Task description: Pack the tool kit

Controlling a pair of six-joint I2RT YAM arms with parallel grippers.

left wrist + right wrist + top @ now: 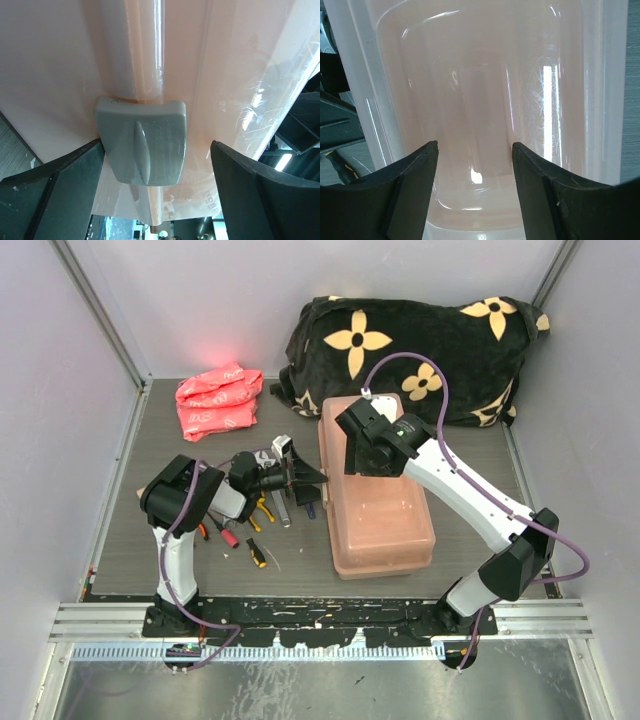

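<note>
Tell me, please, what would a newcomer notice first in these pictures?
The pink see-through tool box in the middle of the table draws the eye, with both hands open at it: the left hand either side of its grey latch, the right hand over its lid. Behind it lies a black blanket with yellow flowers, and loose tools lie left of the box.

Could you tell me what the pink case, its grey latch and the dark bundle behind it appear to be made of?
Pink case: looks like translucent, glossy plastic; light streaks and fine scratches show on it. Grey latch: apparently opaque moulded plastic, smooth satin finish with a raised rib. Dark bundle: seemingly soft plush fabric, matte and folded, printed with yellow flowers.
</note>
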